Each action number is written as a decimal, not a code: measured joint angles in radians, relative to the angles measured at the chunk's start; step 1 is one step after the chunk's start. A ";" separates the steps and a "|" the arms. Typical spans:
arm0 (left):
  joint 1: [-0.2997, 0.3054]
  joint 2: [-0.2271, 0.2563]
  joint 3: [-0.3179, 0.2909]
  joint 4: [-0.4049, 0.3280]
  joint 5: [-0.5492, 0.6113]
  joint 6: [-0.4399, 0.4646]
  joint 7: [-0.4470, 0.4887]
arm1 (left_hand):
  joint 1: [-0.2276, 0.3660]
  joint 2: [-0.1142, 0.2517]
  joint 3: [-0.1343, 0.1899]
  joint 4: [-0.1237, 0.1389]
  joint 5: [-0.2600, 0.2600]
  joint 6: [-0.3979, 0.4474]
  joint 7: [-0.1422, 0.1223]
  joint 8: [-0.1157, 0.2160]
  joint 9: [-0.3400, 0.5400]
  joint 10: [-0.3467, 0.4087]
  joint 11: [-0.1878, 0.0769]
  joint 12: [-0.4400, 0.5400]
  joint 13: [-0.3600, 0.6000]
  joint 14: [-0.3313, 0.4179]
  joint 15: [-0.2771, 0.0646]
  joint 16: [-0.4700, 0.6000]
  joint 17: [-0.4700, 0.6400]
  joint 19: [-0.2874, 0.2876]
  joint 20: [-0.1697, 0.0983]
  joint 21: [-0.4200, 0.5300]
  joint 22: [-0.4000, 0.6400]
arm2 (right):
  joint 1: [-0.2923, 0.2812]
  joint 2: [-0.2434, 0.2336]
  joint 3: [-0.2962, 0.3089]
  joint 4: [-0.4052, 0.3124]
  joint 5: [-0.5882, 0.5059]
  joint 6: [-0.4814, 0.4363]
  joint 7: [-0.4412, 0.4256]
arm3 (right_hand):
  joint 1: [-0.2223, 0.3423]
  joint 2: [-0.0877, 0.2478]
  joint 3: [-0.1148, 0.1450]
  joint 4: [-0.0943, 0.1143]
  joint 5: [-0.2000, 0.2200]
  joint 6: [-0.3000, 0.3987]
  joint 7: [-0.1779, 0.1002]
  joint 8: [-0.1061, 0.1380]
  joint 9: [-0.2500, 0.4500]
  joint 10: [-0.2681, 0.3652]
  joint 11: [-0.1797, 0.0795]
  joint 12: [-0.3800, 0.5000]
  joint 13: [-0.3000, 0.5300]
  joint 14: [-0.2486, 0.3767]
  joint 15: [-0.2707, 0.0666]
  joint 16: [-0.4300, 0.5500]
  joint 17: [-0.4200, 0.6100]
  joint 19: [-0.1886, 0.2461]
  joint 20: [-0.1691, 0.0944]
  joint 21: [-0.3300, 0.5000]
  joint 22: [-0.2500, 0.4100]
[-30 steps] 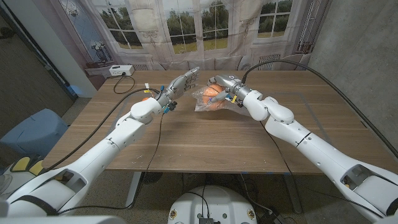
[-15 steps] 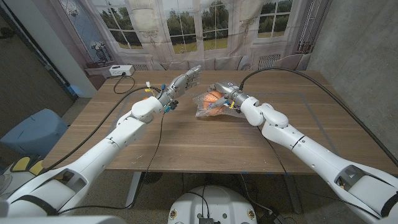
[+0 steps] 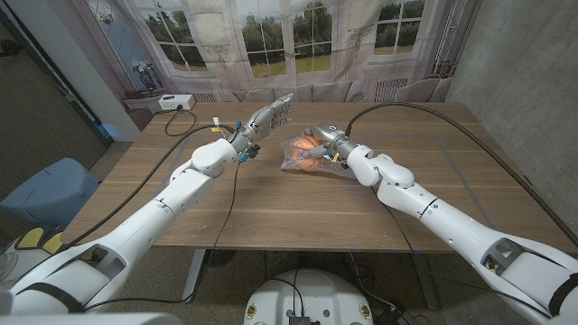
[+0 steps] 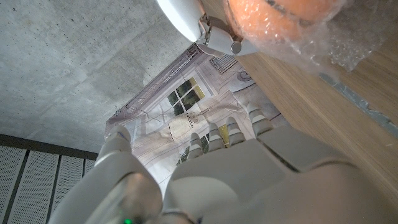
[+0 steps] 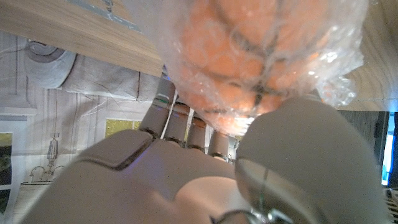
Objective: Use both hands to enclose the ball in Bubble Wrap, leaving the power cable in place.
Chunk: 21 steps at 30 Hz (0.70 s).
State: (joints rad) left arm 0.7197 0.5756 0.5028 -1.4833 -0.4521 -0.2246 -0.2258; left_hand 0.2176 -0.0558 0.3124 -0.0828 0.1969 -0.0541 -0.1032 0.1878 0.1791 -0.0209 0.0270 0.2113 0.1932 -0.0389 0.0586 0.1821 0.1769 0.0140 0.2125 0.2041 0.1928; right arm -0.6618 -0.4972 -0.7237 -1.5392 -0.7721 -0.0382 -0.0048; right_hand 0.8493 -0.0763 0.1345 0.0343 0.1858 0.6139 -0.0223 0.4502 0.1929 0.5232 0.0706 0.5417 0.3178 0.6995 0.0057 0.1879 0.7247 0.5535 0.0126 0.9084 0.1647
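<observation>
Mid-table: orange ball in Bubble Wrap, our right hand clasping both, left hand spread alongside, apart; lowering underway, we judge—left closes next.

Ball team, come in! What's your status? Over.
Right hand holds the wrapped ball. Left hand open, raised beside it. Nothing blocking.
</observation>
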 measured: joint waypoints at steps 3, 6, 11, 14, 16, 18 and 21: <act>0.000 0.001 0.000 -0.002 -0.001 0.001 -0.001 | 0.000 0.000 0.000 0.000 0.007 0.000 0.000 0.000 0.000 0.000 0.000 0.000 0.000 0.003 -0.003 0.000 0.000 0.003 -0.005 0.000 0.000 | 0.001 0.002 -0.002 0.008 0.017 0.003 0.001 | -0.087 0.087 -0.018 0.018 -0.005 -0.035 -0.003 -0.057 -0.006 -0.069 -0.008 -0.070 -0.034 -0.047 -0.046 -0.007 -0.047 -0.097 0.019 -0.062 0.000; 0.000 0.002 -0.001 -0.002 -0.002 0.003 -0.002 | 0.000 0.000 0.000 0.000 0.007 0.000 0.000 0.000 0.000 0.000 0.000 0.000 0.000 0.003 -0.003 0.000 0.000 0.002 -0.009 0.000 0.000 | 0.002 0.004 -0.004 0.019 0.030 0.009 0.001 | -0.137 0.137 -0.034 0.034 -0.005 -0.086 -0.021 -0.112 -0.007 -0.130 -0.017 -0.134 -0.060 -0.160 -0.054 -0.008 -0.089 -0.185 0.032 -0.121 0.001; -0.001 0.003 -0.001 -0.002 -0.004 0.004 -0.004 | 0.000 0.000 0.000 0.000 0.007 0.000 0.000 0.000 0.000 0.000 0.000 0.000 0.000 -0.002 -0.009 0.000 0.000 0.002 -0.009 0.000 0.000 | 0.003 0.007 -0.006 0.032 0.053 0.013 0.006 | -0.256 0.238 -0.066 0.074 -0.005 -0.187 -0.062 -0.218 -0.007 -0.243 -0.036 -0.244 -0.092 -0.374 -0.030 -0.007 -0.157 -0.372 0.057 -0.256 0.001; -0.003 0.003 -0.001 -0.002 -0.005 0.004 -0.006 | -0.003 0.003 0.000 0.000 0.007 0.000 0.000 0.000 0.000 0.000 0.000 0.000 0.000 -0.002 -0.009 0.000 0.000 0.007 -0.015 0.000 0.000 | 0.003 0.007 -0.006 0.033 0.060 0.009 0.010 | -0.408 0.236 -0.058 0.137 0.009 -0.256 -0.075 -0.257 -0.007 -0.308 -0.043 -0.298 -0.100 -0.489 -0.008 -0.007 -0.195 -0.476 0.067 -0.340 0.005; -0.004 0.003 -0.001 -0.001 -0.006 0.005 -0.008 | -0.005 0.005 0.000 0.000 0.007 0.000 0.000 0.000 0.000 0.000 0.000 0.000 0.000 -0.002 -0.009 0.000 0.000 0.007 -0.015 0.000 0.000 | 0.004 0.007 -0.006 0.033 0.064 0.006 0.013 | -0.488 0.220 -0.093 0.138 0.016 -0.304 -0.083 -0.268 -0.006 -0.348 -0.047 -0.323 -0.104 -0.548 0.005 -0.007 -0.214 -0.526 0.071 -0.383 0.006; -0.006 0.002 -0.002 0.003 -0.007 0.005 -0.009 | -0.005 0.005 0.000 0.000 0.007 0.000 0.000 0.000 0.000 0.000 0.000 0.000 0.000 -0.002 -0.009 0.000 0.000 0.007 -0.015 0.000 0.000 | 0.003 0.007 -0.006 0.033 0.071 -0.008 0.024 | -0.550 0.200 -0.125 0.136 0.025 -0.343 -0.090 -0.269 -0.007 -0.377 -0.050 -0.337 -0.104 -0.596 0.018 -0.007 -0.230 -0.565 0.075 -0.417 0.006; -0.008 0.000 -0.002 0.007 -0.008 0.005 -0.010 | -0.005 0.005 0.000 0.000 0.007 0.000 0.000 0.000 0.000 -0.005 0.005 0.000 0.000 -0.002 -0.009 0.000 0.000 0.002 -0.020 0.000 0.000 | 0.004 0.007 -0.006 0.032 0.075 -0.023 0.033 | -0.603 0.170 -0.159 0.132 0.036 -0.391 -0.098 -0.273 -0.007 -0.423 -0.055 -0.350 -0.104 -0.661 0.030 -0.007 -0.248 -0.611 0.085 -0.458 0.006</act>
State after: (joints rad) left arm 0.7122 0.5759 0.5011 -1.4766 -0.4601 -0.2200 -0.2358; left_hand 0.2124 -0.0506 0.3125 -0.0828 0.2036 -0.0540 -0.1033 0.1878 0.1790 -0.0262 0.0323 0.2113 0.1931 -0.0408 0.0500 0.1821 0.1769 0.0157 0.1924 0.2041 0.1928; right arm -0.6578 -0.4905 -0.7301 -1.5069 -0.6971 -0.0612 0.0278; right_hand 0.2460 0.0933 -0.0248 0.1660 0.2214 0.2229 -0.1206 0.1771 0.1859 0.1004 0.0155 0.1920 0.2136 0.0388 0.0359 0.1808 0.4766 -0.0576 0.0978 0.4506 0.1703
